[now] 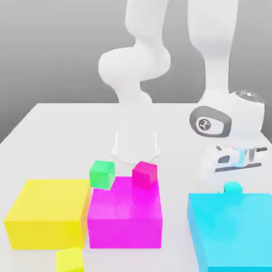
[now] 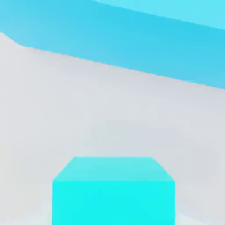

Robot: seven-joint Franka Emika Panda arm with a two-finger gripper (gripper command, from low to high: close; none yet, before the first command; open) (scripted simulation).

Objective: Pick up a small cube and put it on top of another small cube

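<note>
The claw (image 1: 232,178) points down at the one small cyan cube (image 1: 232,188), which sits at its tip near the large cyan block (image 1: 234,223); whether the claw is wide, narrow or gripping the cube I cannot tell. Out from the claw, toward the exterior view's left, are the other three small cubes, one crimson (image 1: 144,175), one green (image 1: 102,175) and one yellow (image 1: 69,260), and two more large blocks, magenta (image 1: 125,220) and yellow (image 1: 48,218), with the single white arm (image 1: 217,69) coming down from above the claw to the pale surface (image 1: 175,159).
</note>
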